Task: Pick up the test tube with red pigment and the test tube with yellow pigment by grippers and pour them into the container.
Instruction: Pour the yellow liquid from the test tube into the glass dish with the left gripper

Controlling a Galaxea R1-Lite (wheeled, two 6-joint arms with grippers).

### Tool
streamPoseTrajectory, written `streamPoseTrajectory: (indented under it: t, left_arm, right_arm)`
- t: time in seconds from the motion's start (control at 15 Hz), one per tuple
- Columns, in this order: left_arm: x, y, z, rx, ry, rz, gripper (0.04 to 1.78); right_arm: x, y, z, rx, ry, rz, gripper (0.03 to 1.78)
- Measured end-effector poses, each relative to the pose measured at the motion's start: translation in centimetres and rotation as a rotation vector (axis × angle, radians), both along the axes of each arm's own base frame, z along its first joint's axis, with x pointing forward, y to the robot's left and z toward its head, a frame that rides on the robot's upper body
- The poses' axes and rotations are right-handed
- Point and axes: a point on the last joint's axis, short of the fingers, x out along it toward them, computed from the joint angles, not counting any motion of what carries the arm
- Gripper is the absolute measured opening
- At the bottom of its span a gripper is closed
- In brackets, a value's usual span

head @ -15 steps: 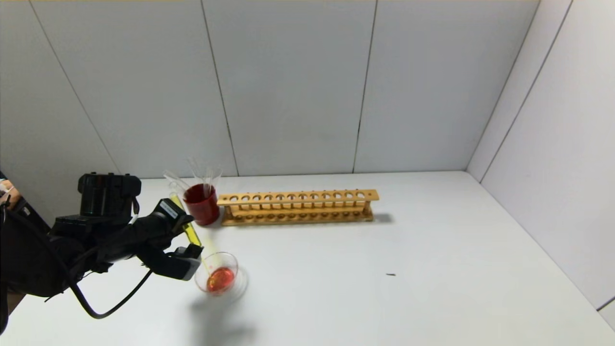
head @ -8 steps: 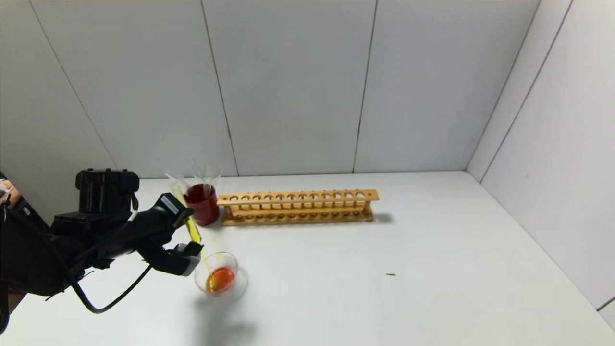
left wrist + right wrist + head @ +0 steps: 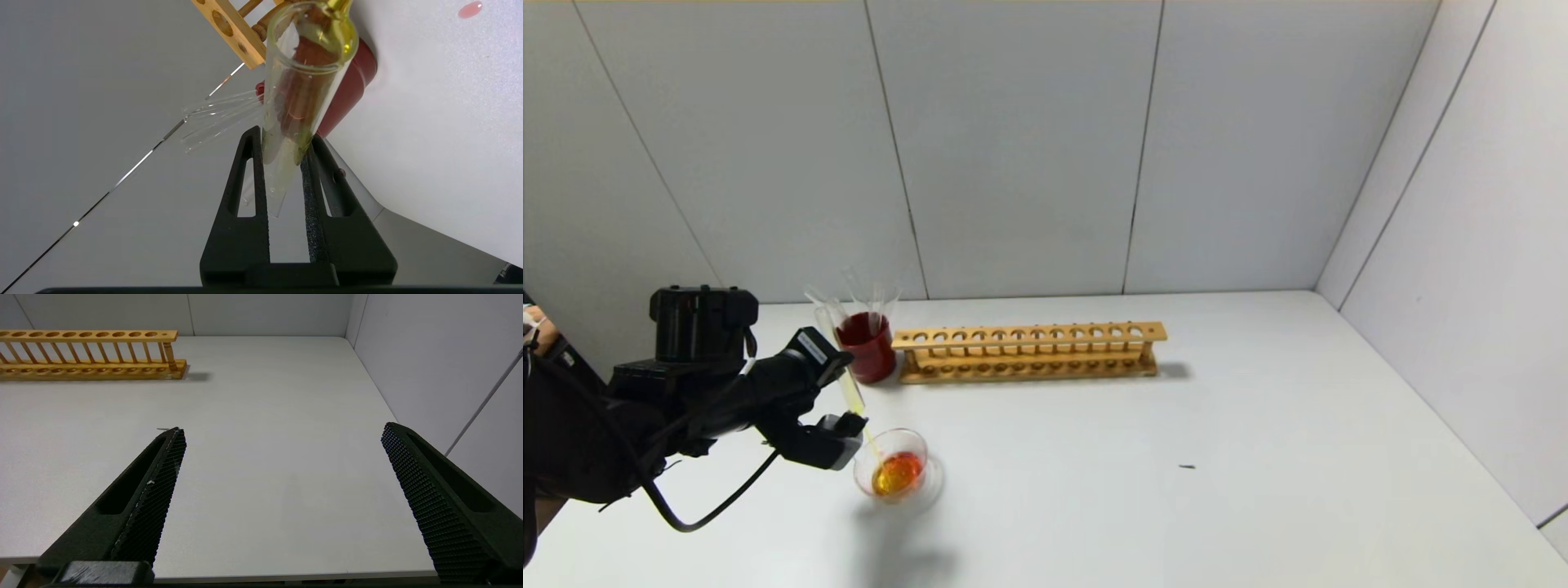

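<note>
At the table's left, the left gripper (image 3: 837,400) clamps the test tube with yellow pigment (image 3: 849,390), tilted mouth-down over the container (image 3: 894,469). The right gripper (image 3: 282,435) hangs spread wide.

No readable text

A small white label sits on the left gripper (image 3: 837,400), but its print is too small to make out; nothing else carries lettering.

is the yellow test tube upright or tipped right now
Tipped. The left hand holds the yellow test tube slanted, mouth down over the container.
</note>
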Motion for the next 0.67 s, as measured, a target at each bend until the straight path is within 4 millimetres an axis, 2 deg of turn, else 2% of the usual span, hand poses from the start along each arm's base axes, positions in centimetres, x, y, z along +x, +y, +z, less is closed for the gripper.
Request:
streamPoseTrajectory:
  t: [0.67]
  left_arm:
    - [-0.2,-0.4,0.08,0.014,-0.007,-0.024,0.3]
  right_arm:
    - [0.0,0.0,0.0,0.0,0.0,0.0,1.75]
